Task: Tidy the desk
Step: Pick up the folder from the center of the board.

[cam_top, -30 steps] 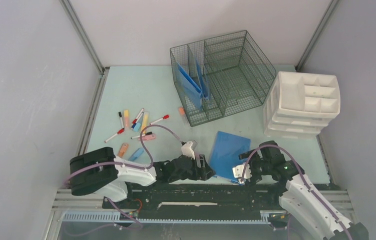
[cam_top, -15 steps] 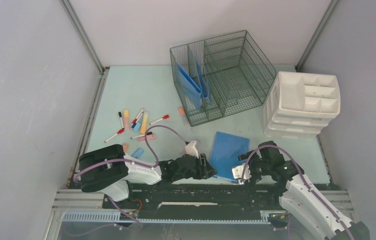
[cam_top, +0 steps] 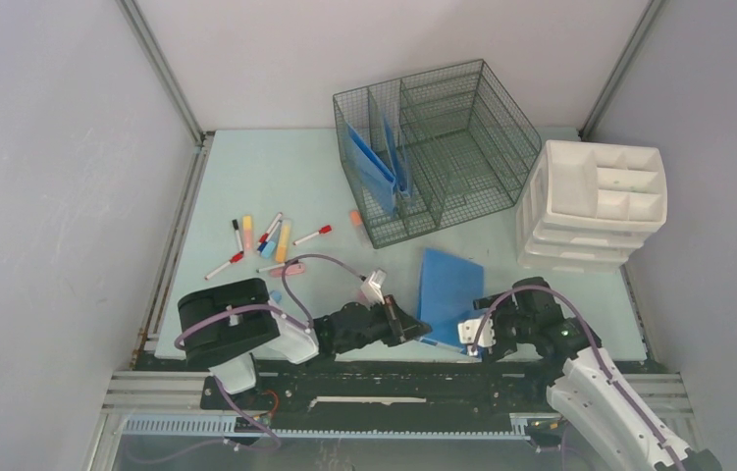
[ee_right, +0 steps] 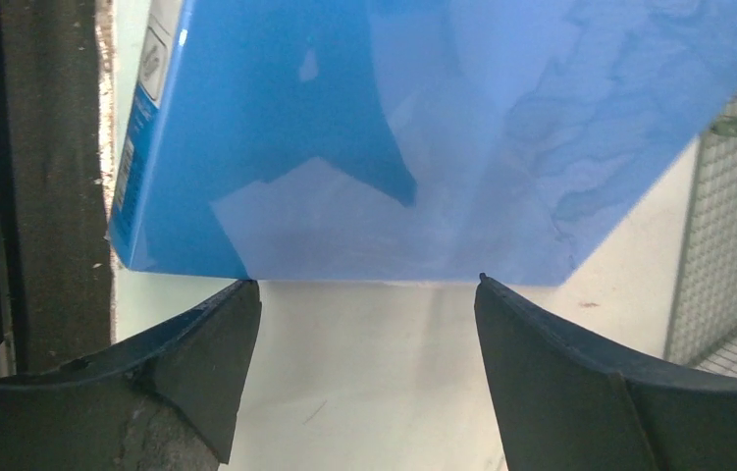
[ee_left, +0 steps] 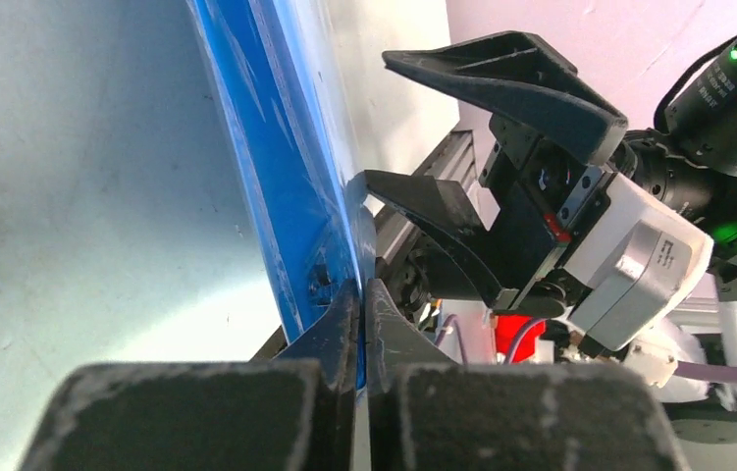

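desk (cam_top: 266,177): left jaws now pinch blue folder (cam_top: 450,285).

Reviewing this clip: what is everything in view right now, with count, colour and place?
pale mint-green flat desk: one, mint-green, under everything.
dark wire-mesh organiser basket: one, dark grey-green, far centre.
blue flat folders in the basket: two, blue, leaning in its left slots.
loose blue flat folder: one, blue, near edge between the arms, tilted up.
white plastic compartment organiser: one, white, right side.
pens and markers: about ten, red-capped, yellow, orange, pink, blue, scattered at left; one orange by the basket.
left pincer: one, black, shut on the loose folder's edge.
right pincer: one, black, open at that folder's near edge, not gripping.
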Action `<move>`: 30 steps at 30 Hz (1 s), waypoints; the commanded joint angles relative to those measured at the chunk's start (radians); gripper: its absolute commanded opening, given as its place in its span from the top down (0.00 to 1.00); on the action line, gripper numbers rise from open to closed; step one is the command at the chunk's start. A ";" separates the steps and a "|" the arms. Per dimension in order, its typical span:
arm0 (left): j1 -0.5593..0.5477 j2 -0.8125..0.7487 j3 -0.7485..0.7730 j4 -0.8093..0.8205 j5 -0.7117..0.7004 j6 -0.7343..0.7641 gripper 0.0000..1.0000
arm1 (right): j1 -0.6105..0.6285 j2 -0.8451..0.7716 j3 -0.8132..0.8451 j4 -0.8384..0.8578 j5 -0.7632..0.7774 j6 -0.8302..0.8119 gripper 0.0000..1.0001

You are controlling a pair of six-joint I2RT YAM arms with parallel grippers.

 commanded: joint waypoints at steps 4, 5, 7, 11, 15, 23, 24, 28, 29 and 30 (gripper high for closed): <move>-0.002 -0.038 -0.065 0.129 -0.111 -0.074 1.00 | -0.045 -0.057 0.165 -0.116 0.025 0.049 0.11; -0.001 -0.039 -0.065 0.137 -0.117 -0.080 1.00 | -0.048 -0.061 0.192 -0.148 0.035 0.055 0.11; -0.001 -0.036 -0.063 0.157 -0.127 -0.093 1.00 | -0.053 -0.066 0.249 -0.223 0.039 0.068 0.10; -0.003 -0.022 -0.066 0.218 -0.140 -0.153 1.00 | -0.047 -0.054 0.375 -0.366 -0.141 0.180 0.08; -0.012 0.008 -0.073 0.315 -0.174 -0.263 1.00 | 0.056 -0.018 0.400 -0.364 -0.322 0.363 0.11; -0.054 0.005 -0.022 0.251 -0.241 -0.438 1.00 | 0.292 0.063 0.362 -0.092 -0.087 0.580 0.12; -0.057 -0.006 -0.018 0.231 -0.250 -0.452 1.00 | 0.320 0.078 0.360 -0.083 -0.064 0.582 0.12; -0.069 -0.068 -0.001 0.095 -0.290 -0.481 1.00 | 0.401 0.119 0.311 -0.023 0.045 0.571 0.13; -0.071 -0.088 0.005 0.061 -0.298 -0.486 1.00 | 0.417 0.120 0.298 -0.008 0.072 0.565 0.14; -0.074 -0.107 0.014 0.021 -0.305 -0.489 1.00 | 0.434 0.120 0.282 0.009 0.098 0.557 0.15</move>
